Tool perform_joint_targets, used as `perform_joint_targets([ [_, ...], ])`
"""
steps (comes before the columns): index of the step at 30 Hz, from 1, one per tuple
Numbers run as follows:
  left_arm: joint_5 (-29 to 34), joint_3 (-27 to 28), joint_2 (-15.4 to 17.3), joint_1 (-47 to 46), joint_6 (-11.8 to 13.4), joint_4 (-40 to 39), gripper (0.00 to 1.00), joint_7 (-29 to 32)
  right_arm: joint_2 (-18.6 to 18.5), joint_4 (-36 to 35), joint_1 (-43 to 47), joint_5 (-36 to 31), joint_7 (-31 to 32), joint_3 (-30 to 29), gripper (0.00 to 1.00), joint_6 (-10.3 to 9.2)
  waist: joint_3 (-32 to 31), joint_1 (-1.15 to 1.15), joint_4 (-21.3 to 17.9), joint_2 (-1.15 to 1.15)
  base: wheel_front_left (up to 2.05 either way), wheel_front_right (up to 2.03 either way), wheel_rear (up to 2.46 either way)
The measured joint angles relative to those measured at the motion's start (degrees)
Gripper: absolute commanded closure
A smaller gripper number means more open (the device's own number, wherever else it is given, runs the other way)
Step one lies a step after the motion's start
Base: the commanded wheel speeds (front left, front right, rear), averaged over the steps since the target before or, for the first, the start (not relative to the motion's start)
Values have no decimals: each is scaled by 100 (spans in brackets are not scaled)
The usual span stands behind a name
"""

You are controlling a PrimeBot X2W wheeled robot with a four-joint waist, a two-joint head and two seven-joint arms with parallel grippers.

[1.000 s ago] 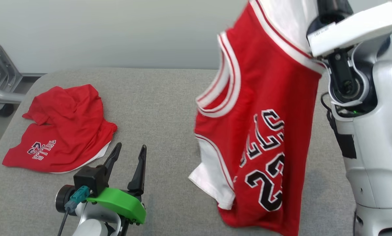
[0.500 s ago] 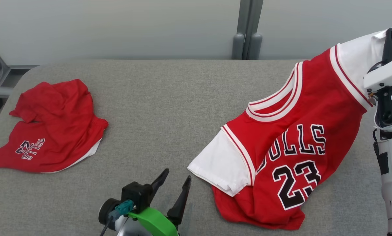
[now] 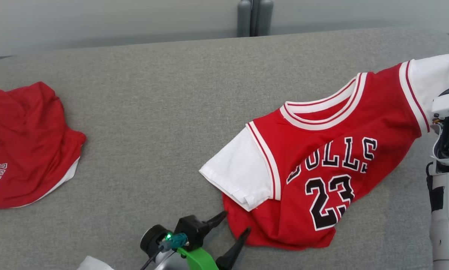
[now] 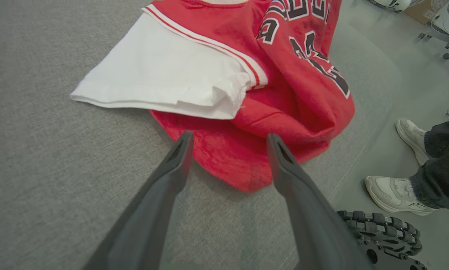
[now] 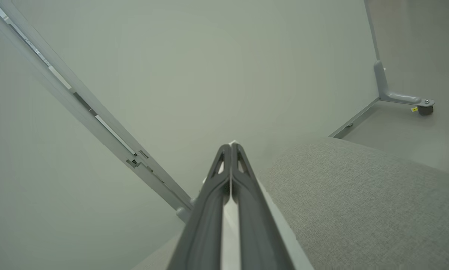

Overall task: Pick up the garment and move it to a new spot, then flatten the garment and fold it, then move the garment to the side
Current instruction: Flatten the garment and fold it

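While the right gripper [image 5: 232, 148] clamps tight on its white sleeve, the rumpled red jersey [image 3: 378, 112] lies on the coarse grey cloth tabletop [image 3: 153, 112], its hem just beyond the left gripper [image 4: 229, 138], whose fingers are spread wide and empty.

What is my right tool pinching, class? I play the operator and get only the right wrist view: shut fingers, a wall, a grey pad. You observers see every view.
Observer: The right tool is shut on a white sleeve of the red jersey, lifting that side while the rest lies on the grey pad.
Operator: Where is the other tool?
Observer: The left tool is open, poised at the jersey's bottom hem, not closed on it.
Operator: Anything else on the pad?
Observer: A second red garment lies crumpled at the pad's left end.
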Motion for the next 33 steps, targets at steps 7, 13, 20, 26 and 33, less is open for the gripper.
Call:
perform_joint_targets([
  [7, -46, -223, -2, -294, -126, -14, 0, -2, 129, -48, 16, 101, -231, -253, 100, 0, 360, 0, -302, 0, 0, 0, 0],
  [13, -387, -495, -53, -473, -158, -143, 0, 12, 158, -15, 150, 138, -385, -358, 100, 0, 619, 0, -450, 0, 0, 0, 0],
  [20, -409, -526, 43, -587, -158, 70, 0, 55, 190, 10, 156, 181, -491, -337, 100, 0, 633, 0, -428, 0, 0, 0, 0],
  [26, -474, -520, 70, -589, -158, 485, 0, 56, 216, 36, 181, 207, -514, -267, 100, 0, 614, 0, -406, 0, 0, 0, 0],
  [33, -530, -521, 25, -668, -188, 751, 97, 42, 233, 44, 234, 250, -563, -237, 100, 0, 614, 0, -418, 0, 0, 0, 0],
])
